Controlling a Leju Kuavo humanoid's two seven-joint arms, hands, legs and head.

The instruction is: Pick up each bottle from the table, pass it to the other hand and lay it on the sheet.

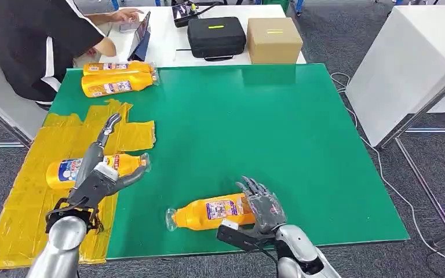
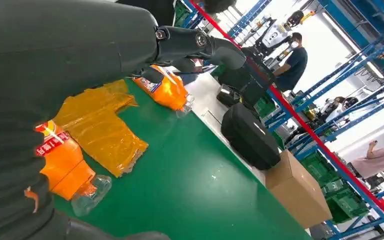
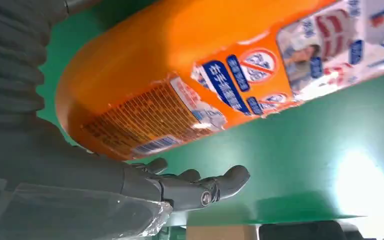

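Left hand point(image 1: 101, 179) hovers with fingers point(image 1: 111, 124) spread; right hand point(image 1: 262, 209) likewise splayed, holding nothing.

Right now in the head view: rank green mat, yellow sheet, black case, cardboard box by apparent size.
1. green mat
2. yellow sheet
3. black case and cardboard box: look about alike, so no ranking; both sit farthest from the camera.

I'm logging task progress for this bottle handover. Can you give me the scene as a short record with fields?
bottles on sheet: one bottle lying on the yellow sheet
bottles waiting: two bottles at the table's far left corner
bottle in play: near bottle lying on the green table
right hand: at that bottle's base, fingers spread
left hand: open above the sheet
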